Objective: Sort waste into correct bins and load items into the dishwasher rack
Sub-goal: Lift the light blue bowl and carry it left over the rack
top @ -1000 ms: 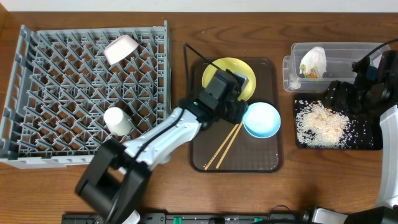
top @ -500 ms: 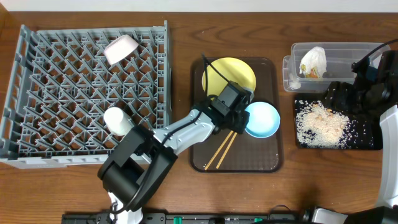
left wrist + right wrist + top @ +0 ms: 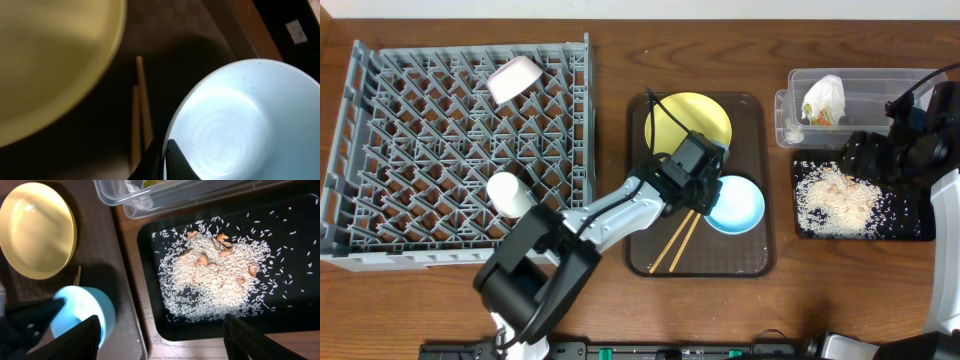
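My left gripper (image 3: 708,196) is shut on the near rim of the light blue bowl (image 3: 740,206), one finger inside and one outside (image 3: 165,150). The bowl (image 3: 235,120) sits on the brown serving tray (image 3: 760,262), tipped slightly. Beside it lie two wooden chopsticks (image 3: 676,243) and the yellow plate (image 3: 698,116). The grey rack (image 3: 420,140) holds a white bowl (image 3: 515,78) and a white cup (image 3: 508,193). My right gripper (image 3: 863,154) hangs open over the black tray (image 3: 912,230) of rice scraps (image 3: 215,280). The napkin (image 3: 823,100) lies in the clear tub (image 3: 865,88).
The rack fills the left half of the table. The serving tray stands in the middle, its right edge close to the black tray (image 3: 150,280). A strip of bare wood runs along the front edge.
My left gripper came down off the plate to the blue bowl and shut on its rim. The bowl has shifted slightly toward the front. The right arm has stayed put.
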Tool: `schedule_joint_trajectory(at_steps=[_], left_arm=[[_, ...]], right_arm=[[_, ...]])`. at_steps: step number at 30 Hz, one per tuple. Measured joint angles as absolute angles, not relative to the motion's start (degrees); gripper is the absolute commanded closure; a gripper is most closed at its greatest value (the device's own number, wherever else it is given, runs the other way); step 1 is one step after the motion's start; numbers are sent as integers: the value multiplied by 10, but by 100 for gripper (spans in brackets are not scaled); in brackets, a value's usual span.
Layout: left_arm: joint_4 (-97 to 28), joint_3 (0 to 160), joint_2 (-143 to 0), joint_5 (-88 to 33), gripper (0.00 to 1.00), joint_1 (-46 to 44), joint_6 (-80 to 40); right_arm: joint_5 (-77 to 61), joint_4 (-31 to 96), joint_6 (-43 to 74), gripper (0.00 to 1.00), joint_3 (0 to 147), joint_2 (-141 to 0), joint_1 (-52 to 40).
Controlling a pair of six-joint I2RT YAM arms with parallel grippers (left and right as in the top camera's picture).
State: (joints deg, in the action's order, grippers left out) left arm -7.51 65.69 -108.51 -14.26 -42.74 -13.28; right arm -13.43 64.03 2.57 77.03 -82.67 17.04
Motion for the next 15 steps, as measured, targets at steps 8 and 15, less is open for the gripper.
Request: schedule_joint_trajectory(at_steps=[8, 15], left_arm=[[-135, 656, -948, -43, 94, -380, -110], [-167, 656, -851, 133, 94, -258, -48]], right_arm=[[-135, 641, 26, 24, 770, -827, 170], [-134, 641, 26, 24, 770, -827, 170]])
